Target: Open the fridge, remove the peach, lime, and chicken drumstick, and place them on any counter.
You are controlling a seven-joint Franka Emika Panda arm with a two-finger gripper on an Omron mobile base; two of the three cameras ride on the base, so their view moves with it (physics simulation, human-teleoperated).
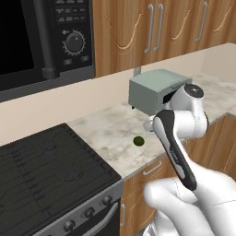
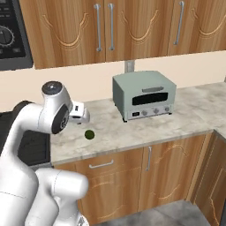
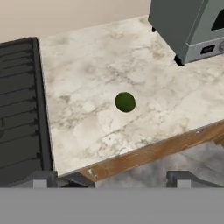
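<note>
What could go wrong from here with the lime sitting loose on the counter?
1. The lime is round and rests free on the counter, apart from the open gripper. A nudge from the arm could roll it toward the front edge and off.
2. It could also roll toward the stove beside it.
3. The toaster oven stands close, so a wide swing might clip it.

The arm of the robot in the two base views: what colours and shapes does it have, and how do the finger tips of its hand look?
The arm has glossy white, rounded links with dark grey joints; one round joint cap is dark with a pale ring. A dark band runs along the forearm link. The hand ends in two small, blocky, pale finger tips. No cables are visible.
</note>
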